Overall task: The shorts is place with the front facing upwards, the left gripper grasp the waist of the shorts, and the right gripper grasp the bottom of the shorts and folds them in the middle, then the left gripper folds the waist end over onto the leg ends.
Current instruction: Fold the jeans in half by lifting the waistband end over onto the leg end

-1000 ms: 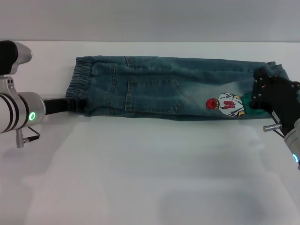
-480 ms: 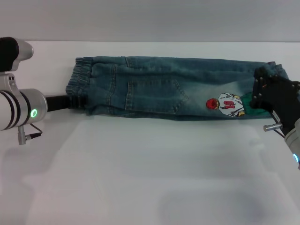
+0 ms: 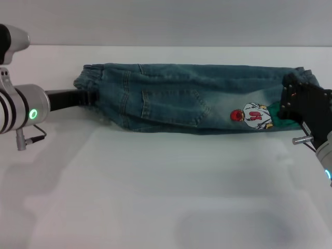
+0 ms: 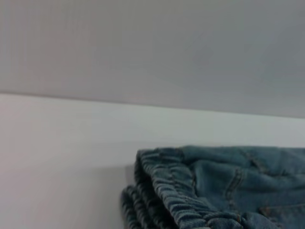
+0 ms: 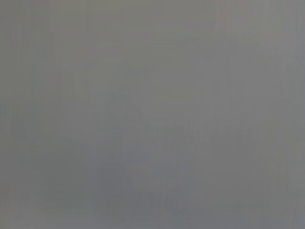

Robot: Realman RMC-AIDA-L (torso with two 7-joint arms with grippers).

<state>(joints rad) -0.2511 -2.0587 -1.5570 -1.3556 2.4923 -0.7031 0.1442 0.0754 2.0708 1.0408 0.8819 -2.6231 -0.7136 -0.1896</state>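
The blue-green denim shorts (image 3: 197,101) lie folded lengthwise across the far side of the white table (image 3: 166,197). The gathered waist (image 3: 85,78) points toward my left. My left gripper (image 3: 91,97) is shut on the near corner of the waist, which is raised a little and bunched. The left wrist view shows the ruffled waist (image 4: 167,191) close up. The leg ends (image 3: 306,75) lie on my right, beside the cartoon figure print (image 3: 252,115). My right gripper (image 3: 288,106) sits over the leg ends and hides part of them. The right wrist view is plain grey.
Bare white table surface stretches in front of the shorts toward me. The table's far edge (image 3: 171,46) runs just behind the shorts, with a grey wall beyond it.
My left gripper has moved up and back with the waist's near corner, lifting and bunching the waistband. The right gripper and the leg ends have stayed put.
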